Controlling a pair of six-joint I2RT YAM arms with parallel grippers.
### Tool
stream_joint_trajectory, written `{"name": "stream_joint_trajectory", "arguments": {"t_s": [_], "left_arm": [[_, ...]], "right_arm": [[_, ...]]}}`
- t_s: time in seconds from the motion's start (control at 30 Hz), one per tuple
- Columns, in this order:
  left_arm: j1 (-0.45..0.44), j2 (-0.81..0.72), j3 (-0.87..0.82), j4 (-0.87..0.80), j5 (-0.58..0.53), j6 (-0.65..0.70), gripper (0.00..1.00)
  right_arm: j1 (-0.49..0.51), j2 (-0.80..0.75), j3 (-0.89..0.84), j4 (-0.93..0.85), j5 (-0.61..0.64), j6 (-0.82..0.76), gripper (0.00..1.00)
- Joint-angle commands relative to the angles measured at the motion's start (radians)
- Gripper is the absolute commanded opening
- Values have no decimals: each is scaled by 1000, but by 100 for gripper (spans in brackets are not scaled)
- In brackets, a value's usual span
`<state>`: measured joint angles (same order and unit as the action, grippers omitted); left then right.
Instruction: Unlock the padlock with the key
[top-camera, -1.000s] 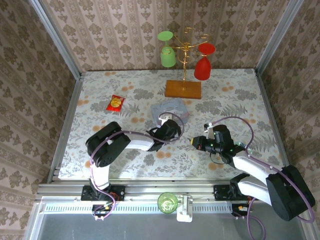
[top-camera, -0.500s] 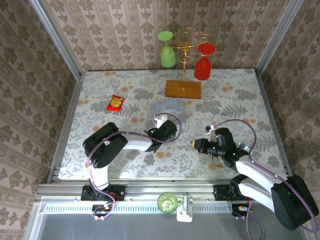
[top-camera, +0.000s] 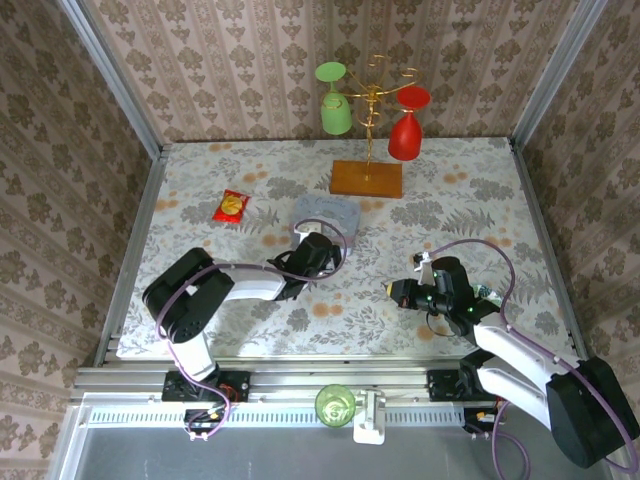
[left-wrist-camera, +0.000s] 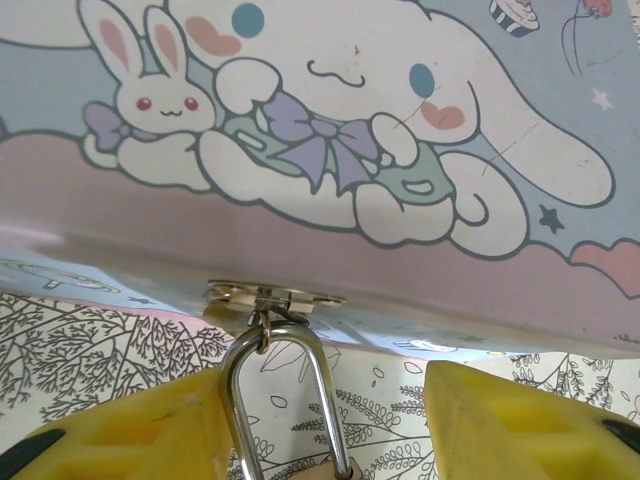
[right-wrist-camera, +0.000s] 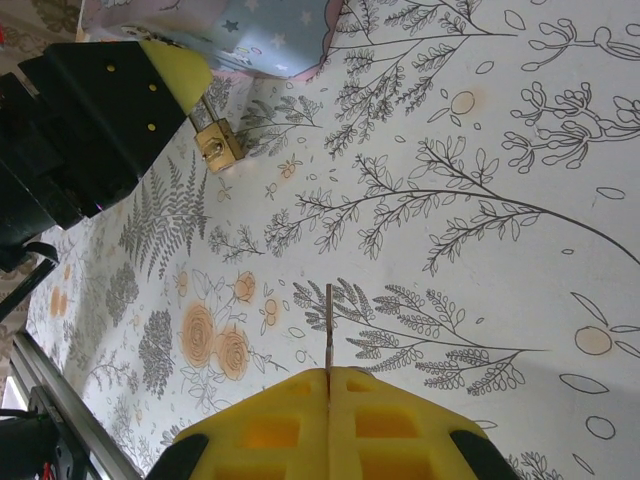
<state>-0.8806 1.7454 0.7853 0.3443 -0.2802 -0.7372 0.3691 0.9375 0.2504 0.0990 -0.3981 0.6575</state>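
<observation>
Leftward and toward the back of the desk (right-wrist-camera: 480, 200) is where the left arm has swung over the last second, and the pale blue tin (top-camera: 325, 212) has slid that way with it. The right arm has drifted only a little nearer its own base.

The left pincer (left-wrist-camera: 325, 415) now stands partly spread, its yellow pads either side of the shackle (left-wrist-camera: 278, 328). One pad is close against the loop and the other is clear of it, so nothing is clamped. The padlock (right-wrist-camera: 217, 146) hangs from the metal clasp (left-wrist-camera: 270, 295) on the tin's front edge, its brass body lying on the desk just by the left fingertip. That position looks meant to steady the lock and turn its keyhole outward.

The right pincer (right-wrist-camera: 328, 375) is closed tight on the key (right-wrist-camera: 328, 325), whose thin blade pokes out ahead. It waits well apart from the lock, and the blade must still be lined up with the keyhole.
</observation>
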Motion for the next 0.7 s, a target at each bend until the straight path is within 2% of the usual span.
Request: {"name": "stream_joint_trajectory", "arguments": {"t_s": [0.0,0.13,0.27,0.43,0.57,0.67], "left_arm": [[16,-25,-14,-5,36,-2,53],[40,-41,-39,9,52,-8,54],[74,3,-77,152,155,8,54],[83,41,-103,258,229,17,53],[54,36,-92,202,185,15,50],[43,52,-98,226,168,-3,47]], "right_arm": [[-7,-20,-15,-22,13,-16,0],[-8,-11,-10,-19,16,-16,0],[-8,1,2,-20,7,-18,0],[-9,2,17,-39,9,-29,0],[-9,11,21,-40,10,-27,0],[-10,22,25,-36,10,-30,0]]}}
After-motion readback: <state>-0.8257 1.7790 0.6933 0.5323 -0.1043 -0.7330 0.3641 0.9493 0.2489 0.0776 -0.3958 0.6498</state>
